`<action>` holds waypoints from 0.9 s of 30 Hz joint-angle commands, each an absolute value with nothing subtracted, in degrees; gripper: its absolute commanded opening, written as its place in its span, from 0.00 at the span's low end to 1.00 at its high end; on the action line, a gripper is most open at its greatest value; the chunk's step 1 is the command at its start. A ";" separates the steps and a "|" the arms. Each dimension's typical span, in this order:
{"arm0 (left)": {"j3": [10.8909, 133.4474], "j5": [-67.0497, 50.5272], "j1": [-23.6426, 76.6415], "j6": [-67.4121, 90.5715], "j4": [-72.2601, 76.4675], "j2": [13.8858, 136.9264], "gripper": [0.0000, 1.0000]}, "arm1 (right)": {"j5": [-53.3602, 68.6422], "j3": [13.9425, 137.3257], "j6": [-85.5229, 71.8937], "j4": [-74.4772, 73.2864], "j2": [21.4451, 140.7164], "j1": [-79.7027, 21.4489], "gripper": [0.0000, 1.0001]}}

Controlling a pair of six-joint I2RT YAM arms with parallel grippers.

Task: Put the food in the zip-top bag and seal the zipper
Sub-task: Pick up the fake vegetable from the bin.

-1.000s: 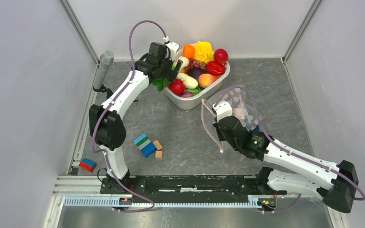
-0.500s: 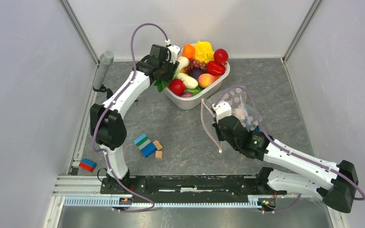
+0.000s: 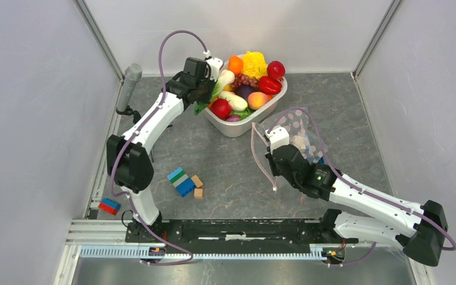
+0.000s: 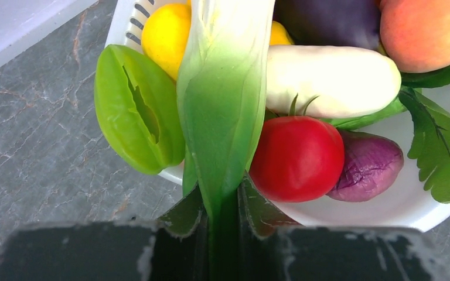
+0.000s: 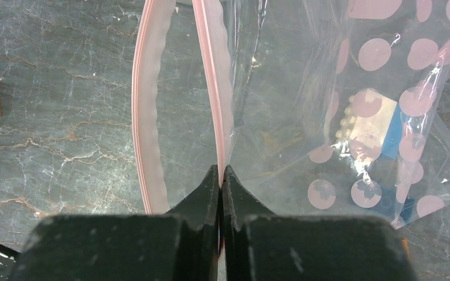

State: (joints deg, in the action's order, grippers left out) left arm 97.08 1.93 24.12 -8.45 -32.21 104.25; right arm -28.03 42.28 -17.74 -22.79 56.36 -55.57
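Left wrist view: the left hand (image 4: pixel 221 190) is clamped on the dark green end of a leek (image 4: pixel 222 88), which runs up from the fingers over the near rim of the white basket (image 4: pixel 387 211). A green ridged fruit (image 4: pixel 132 108) hangs over that rim just left of the leek. A red tomato (image 4: pixel 296 158) touches the leek on its right, with a purple onion (image 4: pixel 369 167) beside it and a white vegetable (image 4: pixel 328 79) behind.

The right hand (image 5: pixel 221 172) has its fingers pressed together on one lip of the zipper (image 5: pixel 214 88). The other lip bows away to the left, so the mouth of the zip-top bag (image 5: pixel 304 88) gapes. The clear bag is printed with pink dots, and cream and blue blocks (image 5: pixel 366 126) lie behind it.

From above, the bag sits right of centre, its far edge near the basket's near right corner; whether they touch I cannot tell. Open grey surface (image 3: pixel 225 160) lies between the bag's mouth and the loose building blocks (image 3: pixel 185 181). The basket stands close to the back wall (image 3: pixel 237 29), and a grey cylinder (image 3: pixel 130 83) leans at the left edge.
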 commanded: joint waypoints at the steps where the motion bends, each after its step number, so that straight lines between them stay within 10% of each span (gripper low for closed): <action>1: 96.44 1.03 23.88 -9.75 -30.03 99.90 0.04 | -28.46 42.44 -18.44 -20.43 55.86 -55.37 0.05; 27: 83.27 -16.94 23.85 -0.64 -24.45 78.69 0.02 | -32.17 40.45 -22.82 -17.82 52.77 -55.40 0.04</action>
State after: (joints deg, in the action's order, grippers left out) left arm 86.11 -10.09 24.08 -5.32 -30.22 85.38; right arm -30.70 40.53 -21.65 -20.36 53.71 -55.59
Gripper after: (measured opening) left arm 0.196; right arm 0.046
